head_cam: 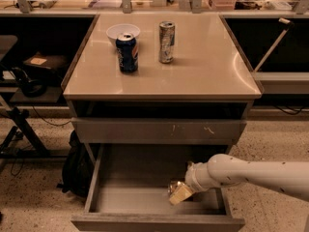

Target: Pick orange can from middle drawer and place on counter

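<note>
- The pincer (179, 193) is down inside the open middle drawer (140, 200), below the bench's front edge and toward its right corner.
- Whether the pincer is apart, together or clamped on anything cannot be told here.
- The orange can (172, 186) sits in the same drawer, right against the left side of the pincer. Only a small shiny golden patch of it shows.
- The white arm (256, 173) comes in from the right, crossing over the drawer's right wall.
- The bench (203, 66) is a glossy beige top. A blue soda can (127, 52) stands upright toward its left side.
- A white bowl (123, 30) lies just behind the blue can, nearer the back edge.
- A tall silver can (166, 42) stands upright near the middle of the bench, just right of the blue can and apart from it.
- A closed grey drawer front (159, 130) with pale scratch marks sits under the bench's front edge, above the open drawer.
- A black bag (77, 168) rests on the floor below the front left corner.
</note>
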You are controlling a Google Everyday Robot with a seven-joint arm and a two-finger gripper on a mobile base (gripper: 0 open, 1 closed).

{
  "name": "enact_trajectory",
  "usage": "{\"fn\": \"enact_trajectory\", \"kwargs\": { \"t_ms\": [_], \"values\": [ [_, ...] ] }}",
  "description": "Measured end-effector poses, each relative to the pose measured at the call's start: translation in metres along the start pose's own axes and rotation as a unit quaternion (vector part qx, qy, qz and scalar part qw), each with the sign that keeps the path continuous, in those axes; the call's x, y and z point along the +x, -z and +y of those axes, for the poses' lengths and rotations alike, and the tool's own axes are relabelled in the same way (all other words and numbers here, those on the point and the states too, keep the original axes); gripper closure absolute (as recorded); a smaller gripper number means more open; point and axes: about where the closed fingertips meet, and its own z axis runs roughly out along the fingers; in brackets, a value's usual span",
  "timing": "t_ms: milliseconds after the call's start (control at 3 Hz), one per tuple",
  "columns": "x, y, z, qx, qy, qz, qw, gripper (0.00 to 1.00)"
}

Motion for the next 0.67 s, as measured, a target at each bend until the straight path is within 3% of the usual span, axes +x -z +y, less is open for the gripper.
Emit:
{"fn": "enact_trajectory", "kwargs": {
  "t_ms": [667],
  "values": [
    [0.033,-0.016,-0.021,-0.005,-0.029,-0.063,0.9976,0.00]
  ]
}}
